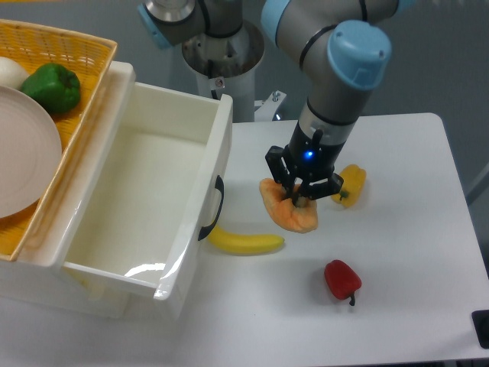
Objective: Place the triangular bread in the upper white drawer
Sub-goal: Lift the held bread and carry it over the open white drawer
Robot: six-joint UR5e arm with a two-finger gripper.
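Observation:
The triangular bread (pixel 286 212), tan with an orange crust, hangs tilted above the white table to the right of the drawer. My gripper (pixel 299 197) is directly over it, with its black fingers closed on the bread's upper edge. The upper white drawer (pixel 200 128) stands pulled open on the left, with a black curved handle (pixel 216 206) on its front facing the bread. Its inside holds nothing.
A yellow banana (pixel 244 241) lies by the drawer handle. A yellow bell pepper (pixel 350 184) sits just right of my gripper and a red bell pepper (pixel 341 279) nearer the front. A woven yellow basket (pixel 85 53) with a green pepper (pixel 50 86) and a plate (pixel 23 160) sits above the drawer.

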